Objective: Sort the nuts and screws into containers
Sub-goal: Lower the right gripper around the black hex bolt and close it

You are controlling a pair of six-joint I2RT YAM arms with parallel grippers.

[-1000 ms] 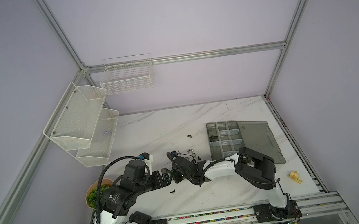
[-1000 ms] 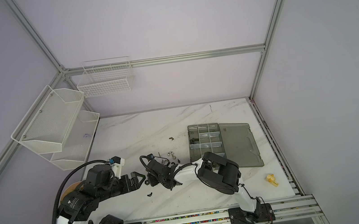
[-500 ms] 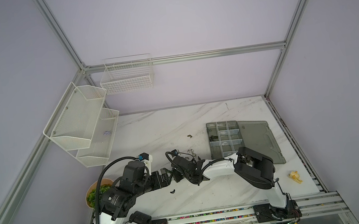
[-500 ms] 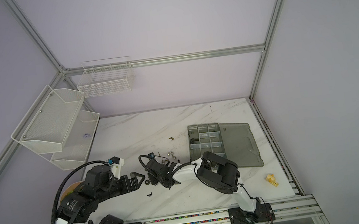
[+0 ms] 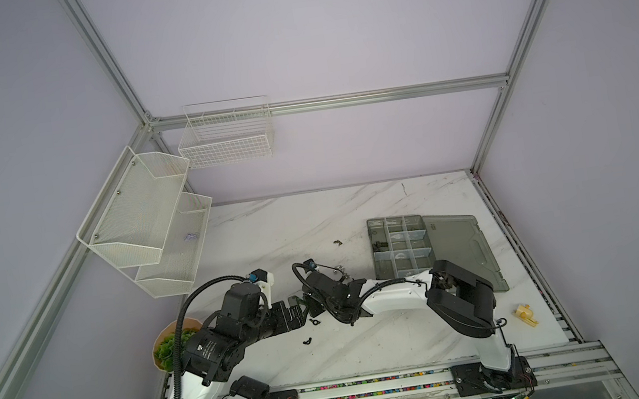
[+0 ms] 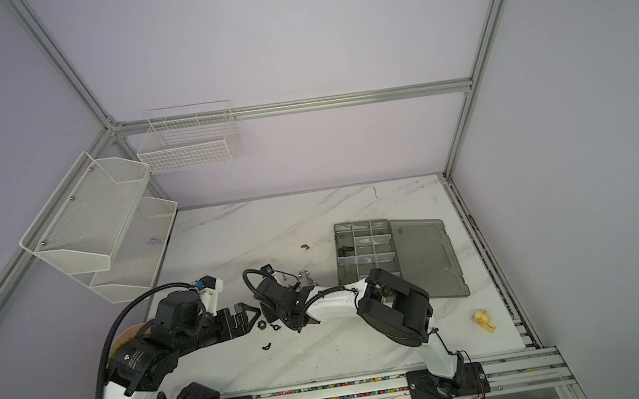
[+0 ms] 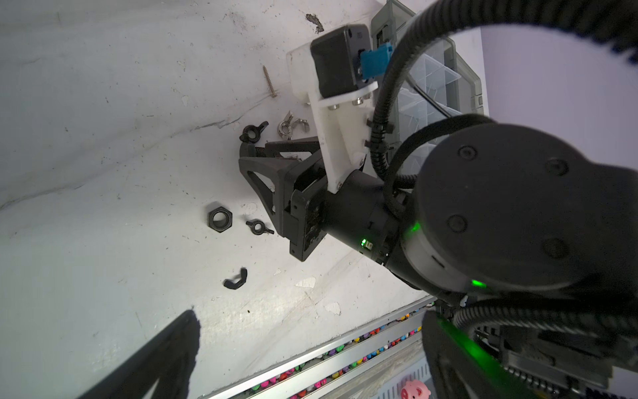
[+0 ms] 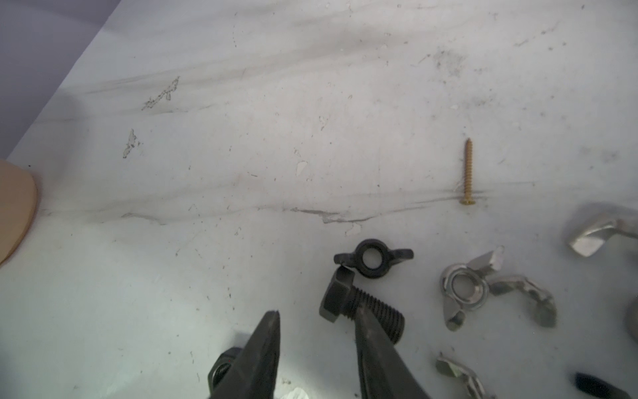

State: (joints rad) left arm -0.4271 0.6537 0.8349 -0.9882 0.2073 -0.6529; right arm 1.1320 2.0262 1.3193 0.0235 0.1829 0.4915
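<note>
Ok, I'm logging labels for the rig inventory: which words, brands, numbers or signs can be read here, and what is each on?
No text here is legible enough to quote.
White print on the left arm's black housing: too small to read.
Small raised mark near a corner of the organizer box lid: too blurred to read.
Nothing else shows any writing.

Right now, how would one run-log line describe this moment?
right gripper: jaws open, empty | black bolt under one finger | black hex nut on table | organizer box: lid open
</note>
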